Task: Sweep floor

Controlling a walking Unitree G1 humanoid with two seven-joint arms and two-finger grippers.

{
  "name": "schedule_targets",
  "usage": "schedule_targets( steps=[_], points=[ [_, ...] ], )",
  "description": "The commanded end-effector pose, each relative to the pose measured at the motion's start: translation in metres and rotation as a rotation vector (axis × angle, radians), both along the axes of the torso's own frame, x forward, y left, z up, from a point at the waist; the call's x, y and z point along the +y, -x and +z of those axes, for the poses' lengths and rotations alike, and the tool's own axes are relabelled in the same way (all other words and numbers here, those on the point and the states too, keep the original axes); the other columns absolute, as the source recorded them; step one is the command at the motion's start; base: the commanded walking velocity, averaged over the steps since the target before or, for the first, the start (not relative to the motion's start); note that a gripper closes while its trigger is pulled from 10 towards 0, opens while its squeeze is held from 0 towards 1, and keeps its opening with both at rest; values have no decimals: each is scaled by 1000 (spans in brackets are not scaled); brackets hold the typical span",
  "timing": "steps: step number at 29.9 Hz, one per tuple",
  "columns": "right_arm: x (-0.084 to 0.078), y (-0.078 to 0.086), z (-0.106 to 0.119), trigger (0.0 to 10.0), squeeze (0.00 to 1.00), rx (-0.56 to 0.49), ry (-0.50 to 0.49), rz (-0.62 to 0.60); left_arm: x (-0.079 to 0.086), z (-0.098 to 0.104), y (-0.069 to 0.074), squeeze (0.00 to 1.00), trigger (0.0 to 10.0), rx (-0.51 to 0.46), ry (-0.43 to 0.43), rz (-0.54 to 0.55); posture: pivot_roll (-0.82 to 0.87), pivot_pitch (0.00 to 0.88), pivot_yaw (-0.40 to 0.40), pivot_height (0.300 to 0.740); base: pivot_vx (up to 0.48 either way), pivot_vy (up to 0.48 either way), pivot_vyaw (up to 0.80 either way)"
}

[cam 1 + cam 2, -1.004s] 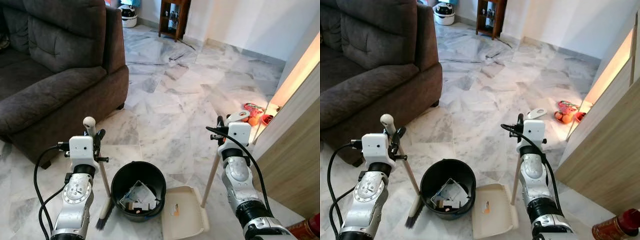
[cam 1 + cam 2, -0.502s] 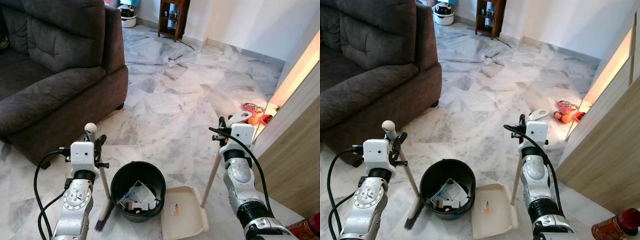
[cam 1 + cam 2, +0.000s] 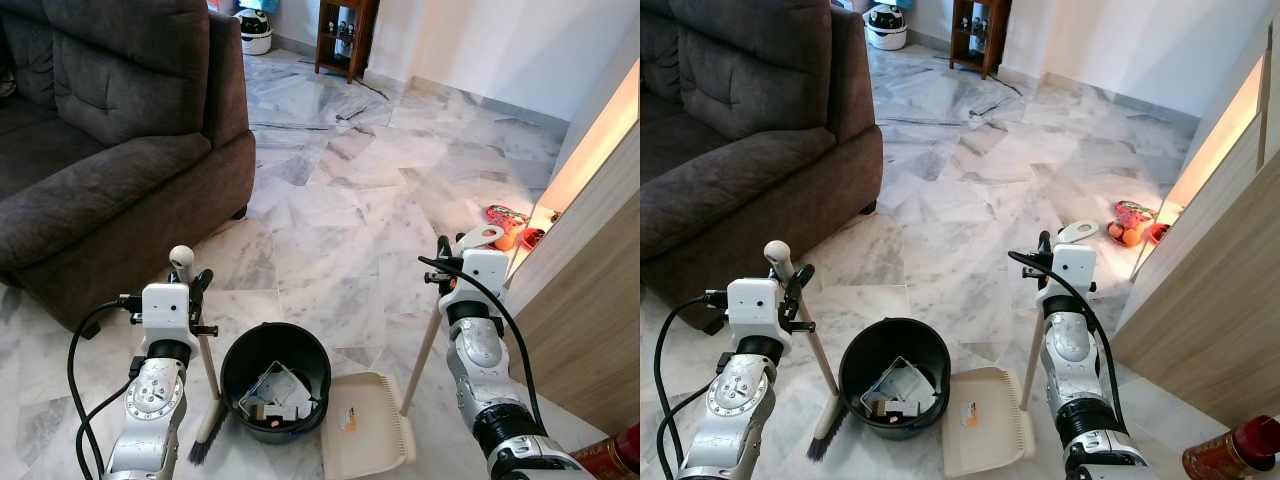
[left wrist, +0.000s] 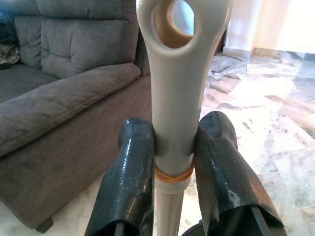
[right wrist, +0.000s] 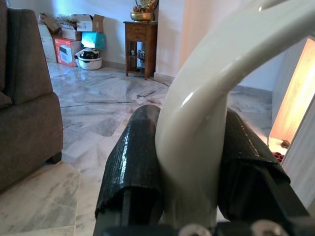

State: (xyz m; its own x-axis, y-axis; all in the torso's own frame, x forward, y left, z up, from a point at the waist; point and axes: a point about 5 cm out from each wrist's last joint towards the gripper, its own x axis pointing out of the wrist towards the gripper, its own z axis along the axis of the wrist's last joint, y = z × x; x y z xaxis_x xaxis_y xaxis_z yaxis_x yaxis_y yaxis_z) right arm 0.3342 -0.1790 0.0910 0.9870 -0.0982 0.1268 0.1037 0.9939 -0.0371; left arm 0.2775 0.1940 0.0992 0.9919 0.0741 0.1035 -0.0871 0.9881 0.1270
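My left gripper [image 3: 193,283] is shut on the cream handle of a small broom [image 3: 208,375], whose dark bristles [image 3: 203,444] rest on the marble floor left of a black bucket [image 3: 276,378]. In the left wrist view both fingers [image 4: 129,182] clamp the broom handle [image 4: 176,88] just below its hanging hole. My right gripper [image 3: 447,262] is shut on the cream dustpan handle [image 3: 424,345]. The dustpan [image 3: 367,425] lies flat on the floor right of the bucket. The bucket holds paper scraps [image 3: 275,392]. In the right wrist view the dustpan handle [image 5: 197,147] sits between the two fingers [image 5: 130,162].
A dark grey sofa [image 3: 110,150] stands at the left. A wooden cabinet side [image 3: 590,310] runs along the right, with red and orange items [image 3: 510,228] on the floor beside it. A wooden stand [image 3: 347,35] and a white appliance [image 3: 257,30] sit far back. Open marble floor lies ahead.
The left gripper and broom top have dropped slightly and shifted a little right since a second ago. The right gripper has shifted slightly right and down. Bucket and dustpan stay put.
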Motion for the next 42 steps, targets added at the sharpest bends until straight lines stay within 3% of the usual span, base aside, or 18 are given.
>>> schedule_targets(
  steps=[1,27,42],
  points=[
    [1,-3,8,10000,0,-49,-47,-12,-5,16,-4,0,10000,-70,7,-10,52,43,-82,740,0,0,0],
    [2,-2,7,10000,0,-53,-51,-9,-4,18,-4,0,10000,-80,5,-4,47,51,-76,740,0,0,0],
    [3,-3,8,10000,0,-54,-50,0,-5,19,-4,0,10000,-84,5,-2,53,52,-79,740,-286,0,0]
  ],
)
